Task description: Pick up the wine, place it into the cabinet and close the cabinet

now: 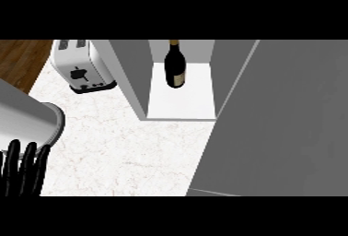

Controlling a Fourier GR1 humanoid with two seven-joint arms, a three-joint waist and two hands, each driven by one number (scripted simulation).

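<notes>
From the head view, I see the wine bottle [176, 64] standing upright inside the open cabinet [182, 103], towards the far side of its white shelf. My left hand [23, 167] rests at the near left edge, fingers straight, slightly apart, holding nothing. My right hand is out of sight. The large grey door [279, 120] stands open at right. A toaster [81, 67] sits far left on the counter [129, 147]. My worry: swinging the door carelessly could jar the cabinet and topple the bottle. Its label shows no readable writing.
</notes>
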